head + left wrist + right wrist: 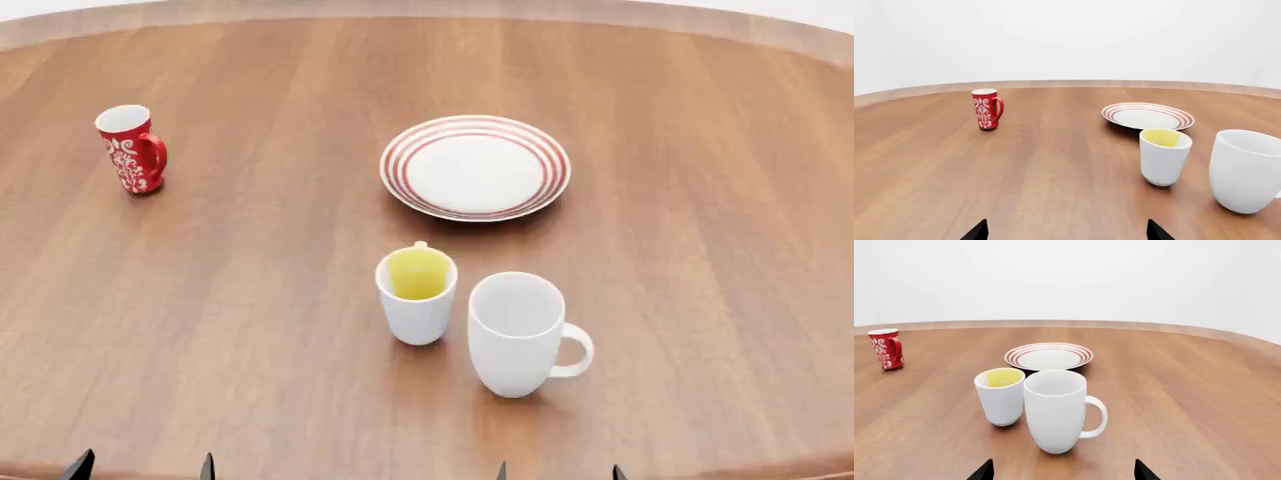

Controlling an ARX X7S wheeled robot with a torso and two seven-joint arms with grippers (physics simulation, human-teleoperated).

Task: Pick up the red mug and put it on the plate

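The red mug [131, 148] with its white floral pattern stands upright at the far left of the round wooden table [240, 300]; it also shows in the left wrist view [987, 108] and the right wrist view [886, 348]. The plate [475, 167] with red rings lies at the middle back, empty; it also shows in the left wrist view [1147, 116] and the right wrist view [1048, 356]. My left gripper [140, 468] and right gripper [557, 472] are both open and empty at the table's near edge, far from the red mug. Only their black fingertips [976, 232] [982, 472] show.
A white mug with yellow inside [416, 294] and a larger plain white mug [519, 333] stand side by side in front of the plate, just ahead of my right gripper. The table's curved far edge [427, 10] runs along the back.
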